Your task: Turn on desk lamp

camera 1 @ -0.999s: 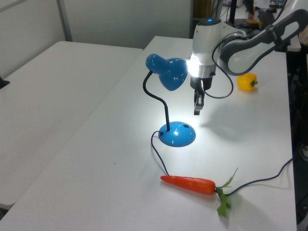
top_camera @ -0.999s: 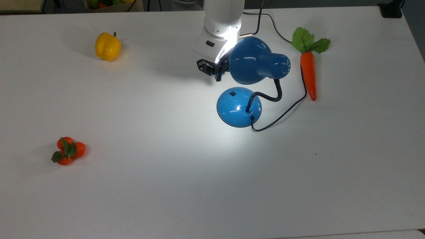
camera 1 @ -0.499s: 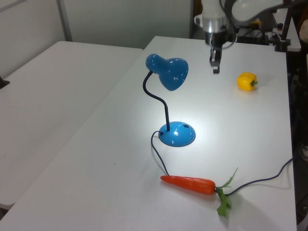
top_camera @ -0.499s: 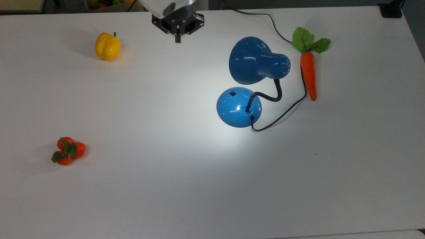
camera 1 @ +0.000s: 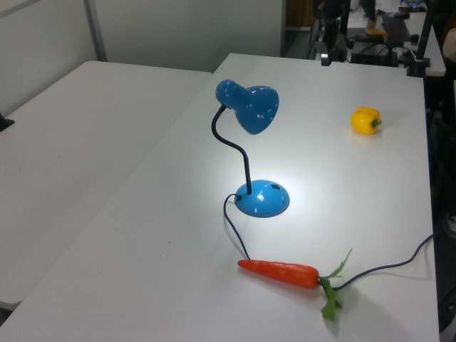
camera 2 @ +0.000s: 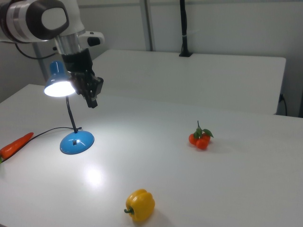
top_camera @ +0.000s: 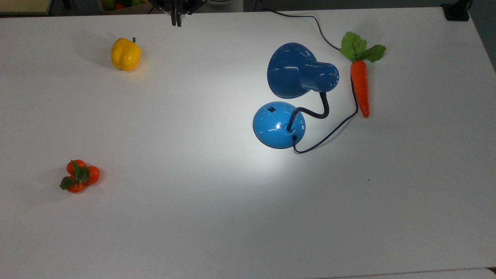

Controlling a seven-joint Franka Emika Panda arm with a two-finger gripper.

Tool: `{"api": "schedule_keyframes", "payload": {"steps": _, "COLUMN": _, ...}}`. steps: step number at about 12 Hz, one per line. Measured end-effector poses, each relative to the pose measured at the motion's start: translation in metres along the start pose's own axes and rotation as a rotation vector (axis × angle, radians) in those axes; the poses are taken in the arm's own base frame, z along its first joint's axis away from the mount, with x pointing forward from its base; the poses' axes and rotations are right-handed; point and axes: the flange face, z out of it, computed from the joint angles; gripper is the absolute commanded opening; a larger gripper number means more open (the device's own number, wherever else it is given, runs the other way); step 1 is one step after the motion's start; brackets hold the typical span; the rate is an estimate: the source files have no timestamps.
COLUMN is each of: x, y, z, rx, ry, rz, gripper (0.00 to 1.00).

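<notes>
Already lit: white table [top_camera: 217, 217], then desk lamp [top_camera: 298, 77] standing toward the top view's right, casting a bright pool around its base. Gripper [camera 2: 93, 98] hangs raised, well apart from it, jaws slightly open, empty. Lamp looks top-heavy, glossy and slippery; bendy neck would flex, so press only the small switch [top_camera: 271, 109] on the base.

The lamp [top_camera: 296, 77] has a glossy blue shade and base, like enamelled metal or plastic, and a matt black neck. The table [top_camera: 193, 217] is smooth, matt white. The pepper [top_camera: 125, 54] and carrot [top_camera: 360, 87] look like plastic.
</notes>
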Motion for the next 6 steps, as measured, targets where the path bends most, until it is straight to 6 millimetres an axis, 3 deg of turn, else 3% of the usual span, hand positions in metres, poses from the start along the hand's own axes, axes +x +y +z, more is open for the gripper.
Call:
{"api": "schedule_keyframes", "payload": {"steps": 1, "x": 0.0, "y": 0.001, "z": -0.003, "rx": 0.0, "ry": 0.005, "rz": 0.002, "gripper": 0.84}}
{"api": "schedule_keyframes", "payload": {"steps": 2, "x": 0.0, "y": 0.0, "z": -0.005, "rx": -0.002, "ry": 0.01, "rz": 0.001, "gripper": 1.0}}
{"api": "schedule_keyframes", "payload": {"steps": 6, "x": -0.009, "y": 0.004, "z": -0.02, "rx": -0.004, "ry": 0.024, "rz": 0.009, "gripper": 1.0}}
